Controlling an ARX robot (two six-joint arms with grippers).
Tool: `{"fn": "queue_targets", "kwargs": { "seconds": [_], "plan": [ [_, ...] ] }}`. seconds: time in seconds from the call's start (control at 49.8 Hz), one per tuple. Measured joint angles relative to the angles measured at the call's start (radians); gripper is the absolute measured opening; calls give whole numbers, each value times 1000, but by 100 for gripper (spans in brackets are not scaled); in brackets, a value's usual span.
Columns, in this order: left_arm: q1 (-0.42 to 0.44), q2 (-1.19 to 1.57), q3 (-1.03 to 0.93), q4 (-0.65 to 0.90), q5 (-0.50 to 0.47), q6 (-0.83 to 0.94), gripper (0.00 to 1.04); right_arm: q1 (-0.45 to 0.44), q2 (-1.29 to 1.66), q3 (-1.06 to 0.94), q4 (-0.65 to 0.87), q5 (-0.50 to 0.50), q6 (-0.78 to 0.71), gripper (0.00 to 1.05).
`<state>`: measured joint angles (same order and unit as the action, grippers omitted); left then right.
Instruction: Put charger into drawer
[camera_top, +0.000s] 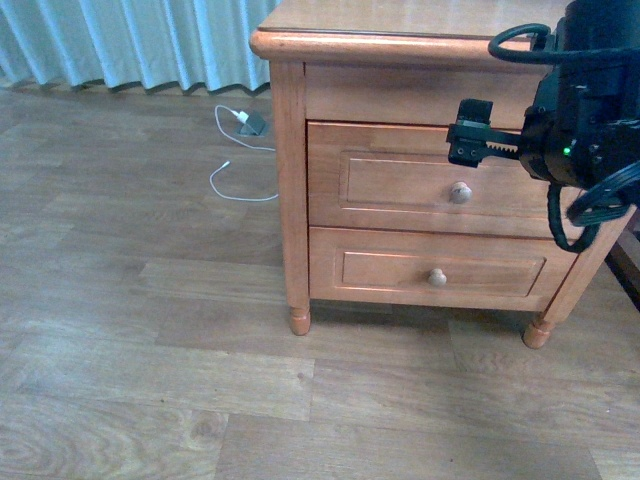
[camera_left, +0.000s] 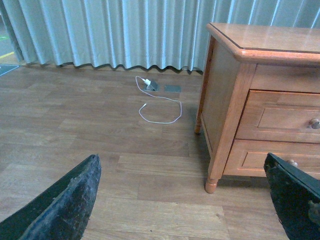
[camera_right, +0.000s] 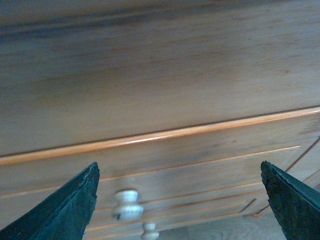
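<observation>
Wood floor (camera_top: 150, 330), curtain behind. Charger not seen in any view. Drawer (camera_top: 425, 180) shut; its knob (camera_top: 459, 192) is the hold point, rigid, probably slippery. Right tool (camera_right: 177, 210) spread wide near it; left tool (camera_left: 182, 200) likewise spread.

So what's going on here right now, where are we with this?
The right pincer is open and empty, up close to the front of the nightstand, just above the upper drawer and its round knob. That drawer is shut, as is the lower drawer. The left pincer is open too, holding nothing, over the wooden floor. A thin white cable lies on the floor by the curtain. The charger isn't visible in any view.
</observation>
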<state>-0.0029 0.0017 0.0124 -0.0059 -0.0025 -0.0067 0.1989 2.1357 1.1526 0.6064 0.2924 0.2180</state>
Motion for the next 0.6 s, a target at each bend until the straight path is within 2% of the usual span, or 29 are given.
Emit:
{"fn": "queue_targets", "kwargs": {
  "seconds": [0.14,0.281,0.442,0.602],
  "plan": [
    [0,0,0,0,0,0,99,4,-121,-111,-48,-114,-23,97],
    [0,0,0,0,0,0,99,9,-339,-307,-129,-206,-95,97],
    [0,0,0,0,0,0,99,-1,-742,-582,-233,-232,-126,97],
    [0,0,0,0,0,0,99,15,-1183,-792,-448,-218,-93,97]
  ]
}}
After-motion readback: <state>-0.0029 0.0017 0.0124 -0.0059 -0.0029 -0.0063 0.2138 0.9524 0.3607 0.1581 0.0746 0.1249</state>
